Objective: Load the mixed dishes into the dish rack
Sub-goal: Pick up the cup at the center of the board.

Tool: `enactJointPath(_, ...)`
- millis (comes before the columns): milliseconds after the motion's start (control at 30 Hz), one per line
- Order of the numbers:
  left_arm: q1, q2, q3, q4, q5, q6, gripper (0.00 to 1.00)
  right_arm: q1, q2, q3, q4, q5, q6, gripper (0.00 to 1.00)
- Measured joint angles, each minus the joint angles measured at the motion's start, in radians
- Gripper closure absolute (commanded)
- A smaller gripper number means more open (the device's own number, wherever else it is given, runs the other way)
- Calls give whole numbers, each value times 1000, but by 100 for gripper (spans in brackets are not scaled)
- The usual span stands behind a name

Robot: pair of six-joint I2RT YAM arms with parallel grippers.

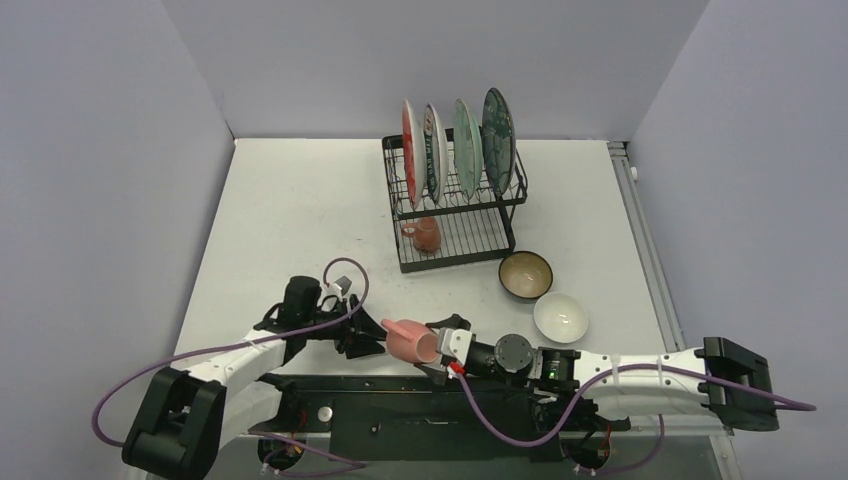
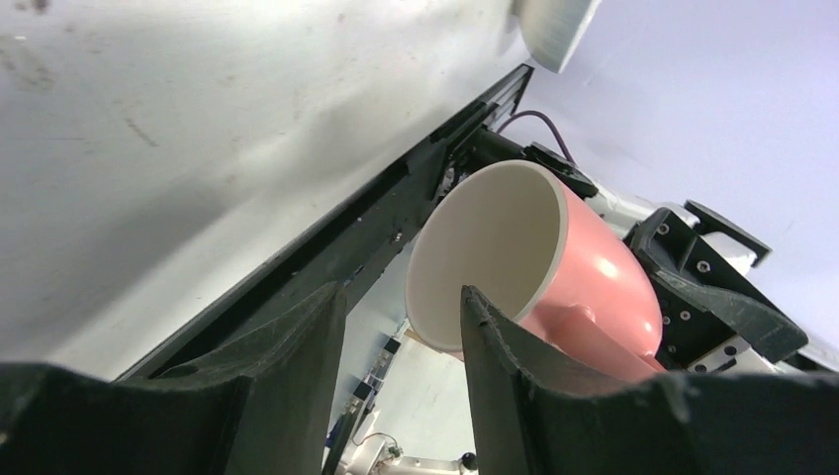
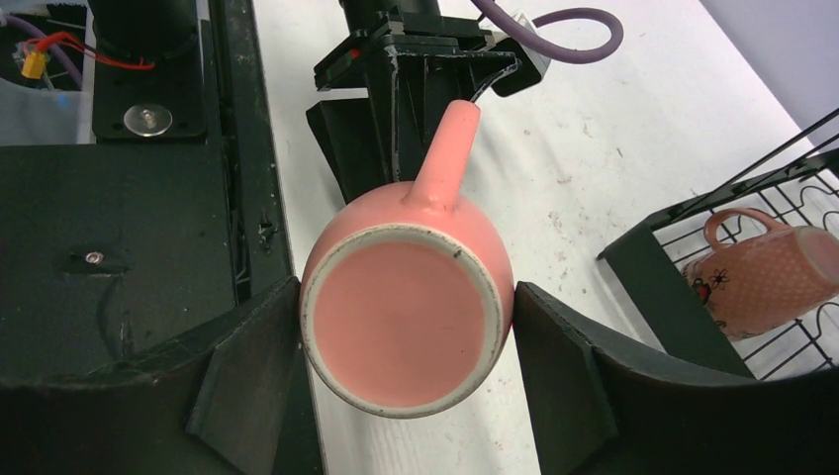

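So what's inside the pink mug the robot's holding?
Nothing shows: the pink ceramic mug has a plain cream inside. A black finger of the left end effector covers the lower part, so the bottom can't be seen.

Readable text: none in any of the three views.
Pink mug (image 3: 406, 327): its base, at the centre of the right wrist view, is plain, with no stamp or maker's mark.
Spotted mug (image 3: 767, 277): at the right edge of the right wrist view; it carries a small dark-and-red motif, no lettering.
Plates (image 1: 497, 125): upper centre of the top view; surface patterns only, too small to show any words.
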Motion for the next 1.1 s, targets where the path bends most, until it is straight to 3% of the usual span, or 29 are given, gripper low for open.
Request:
enactJointPath(433, -15, 119, -13, 43, -91, -6, 56, -43, 53, -39, 37, 0, 48, 100)
enactJointPath(1100, -17, 151, 38, -11, -159, 65, 57, -72, 107, -88, 109, 11, 121, 100)
